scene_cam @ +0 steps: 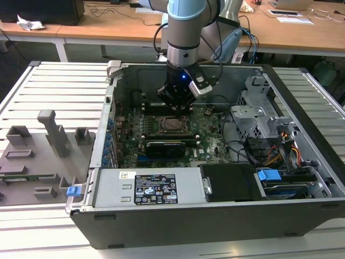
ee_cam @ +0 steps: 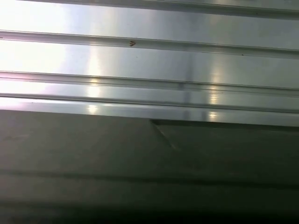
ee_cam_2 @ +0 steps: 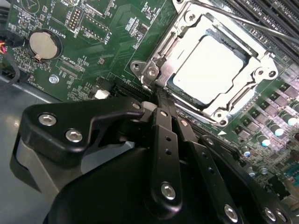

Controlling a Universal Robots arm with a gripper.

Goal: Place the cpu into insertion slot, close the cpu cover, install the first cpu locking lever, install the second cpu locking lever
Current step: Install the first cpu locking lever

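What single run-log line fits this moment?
cpu: in slot | cover: closed | gripper: at cover's corner

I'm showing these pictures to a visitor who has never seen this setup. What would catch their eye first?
Most likely the pale blue robot arm reaching down into the open computer case, its black gripper just above the green motherboard. In the second wrist view, the bright cpu stands out, seated in the insertion slot with the silvery cpu cover framing it. On the exterior view's left, grey fixtures sit on the ribbed metal table.
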